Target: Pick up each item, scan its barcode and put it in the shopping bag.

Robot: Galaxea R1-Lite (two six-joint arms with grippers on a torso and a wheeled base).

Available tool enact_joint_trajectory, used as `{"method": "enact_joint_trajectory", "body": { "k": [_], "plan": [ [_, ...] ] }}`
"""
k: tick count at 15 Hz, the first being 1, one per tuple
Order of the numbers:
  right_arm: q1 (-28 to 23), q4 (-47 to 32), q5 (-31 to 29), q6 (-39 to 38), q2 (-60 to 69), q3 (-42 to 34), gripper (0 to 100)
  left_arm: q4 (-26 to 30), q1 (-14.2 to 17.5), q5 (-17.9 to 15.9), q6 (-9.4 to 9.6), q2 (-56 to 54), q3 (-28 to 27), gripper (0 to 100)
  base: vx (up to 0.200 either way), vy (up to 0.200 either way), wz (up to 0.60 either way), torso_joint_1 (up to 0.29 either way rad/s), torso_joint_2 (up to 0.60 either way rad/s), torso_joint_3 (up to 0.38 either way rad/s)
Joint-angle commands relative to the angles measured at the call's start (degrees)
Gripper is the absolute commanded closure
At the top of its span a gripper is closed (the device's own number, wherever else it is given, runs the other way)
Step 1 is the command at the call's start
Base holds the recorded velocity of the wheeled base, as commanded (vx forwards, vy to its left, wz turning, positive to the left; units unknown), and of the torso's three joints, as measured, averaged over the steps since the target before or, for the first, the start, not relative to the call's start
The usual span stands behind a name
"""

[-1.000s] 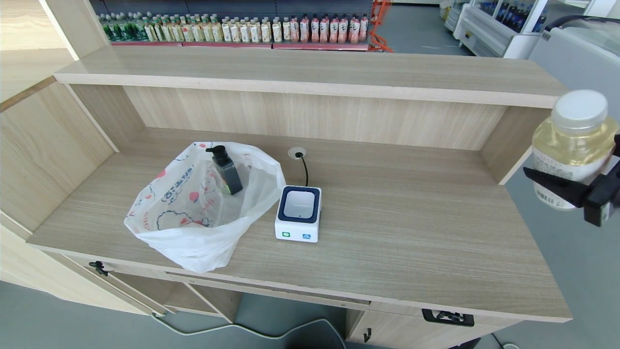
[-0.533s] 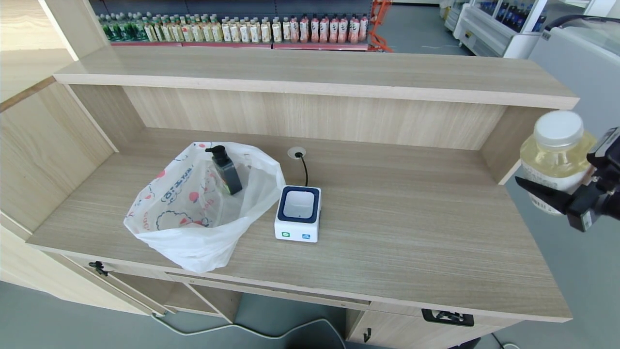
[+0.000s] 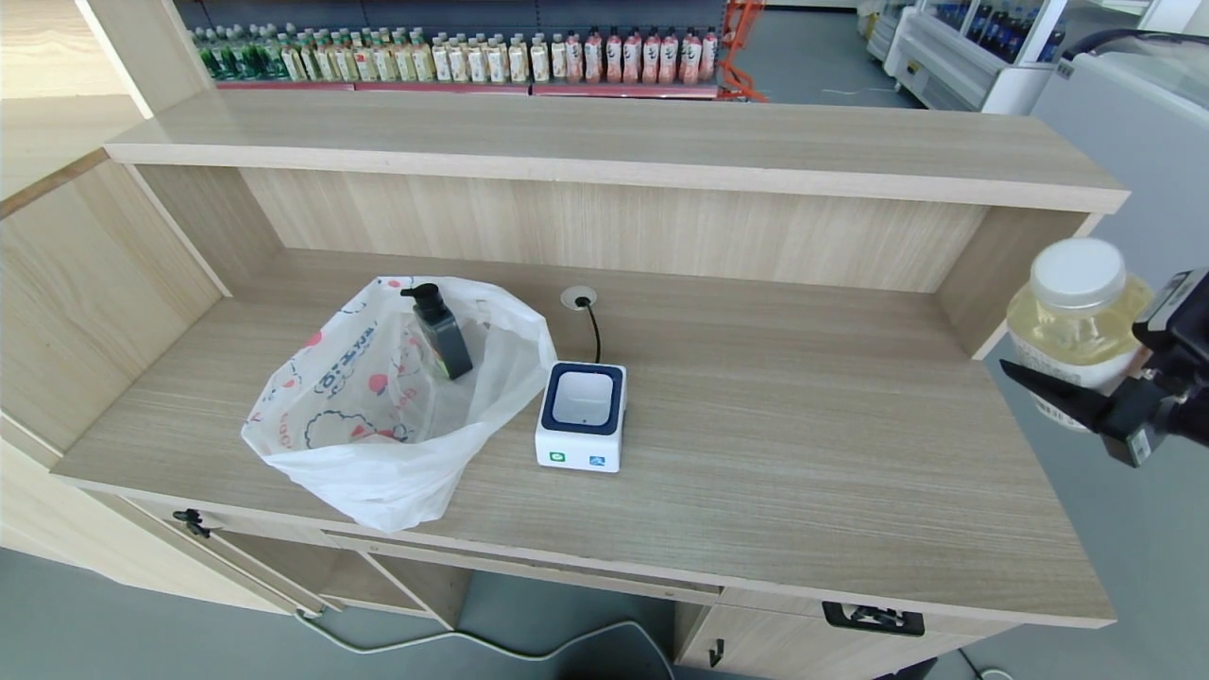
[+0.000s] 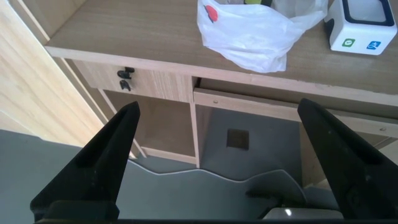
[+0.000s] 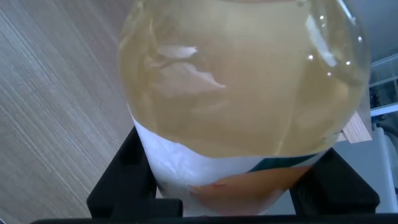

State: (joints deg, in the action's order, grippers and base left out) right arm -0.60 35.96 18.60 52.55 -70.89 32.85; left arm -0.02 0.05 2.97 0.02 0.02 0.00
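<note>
Black right pincer (image 3: 1075, 380) is clamped around a bottle (image 3: 1077, 316) of pale yellow liquid with a white cap, held upright in the air off the right end of the desk (image 3: 756, 453). Well apart on the desk sits the white scanner (image 3: 582, 416), and just beside it the shopping bag (image 3: 359, 416) with a dark pump bottle (image 3: 442, 332) inside. Left pincer (image 4: 221, 112) hangs spread wide and empty below the desk's front edge.
</note>
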Motion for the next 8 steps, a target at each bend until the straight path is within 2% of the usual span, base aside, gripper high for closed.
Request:
{"method": "enact_joint_trajectory", "body": {
  "k": [1, 3, 8],
  "plan": [
    [0.0, 0.0, 0.0, 0.0, 0.3, -0.2, 100, -0.1, 0.0, 0.0, 0.06, 0.0, 0.0, 0, 0.000, 0.000, 0.00, 0.000, 0.00, 0.000],
    [0.1, 0.0, 0.0, 0.0, 0.3, -0.2, 100, -0.1, 0.0, 0.0, -0.02, 0.0, 0.0, 0, 0.000, 0.000, 0.00, 0.000, 0.00, 0.000],
    [0.5, 1.0, 0.1, -0.3, -0.4, 1.0, 100, -0.1, 0.0, 0.0, 0.06, 0.0, 0.0, 0, 0.000, 0.200, 0.00, 0.001, 0.00, 0.000]
  ]
}}
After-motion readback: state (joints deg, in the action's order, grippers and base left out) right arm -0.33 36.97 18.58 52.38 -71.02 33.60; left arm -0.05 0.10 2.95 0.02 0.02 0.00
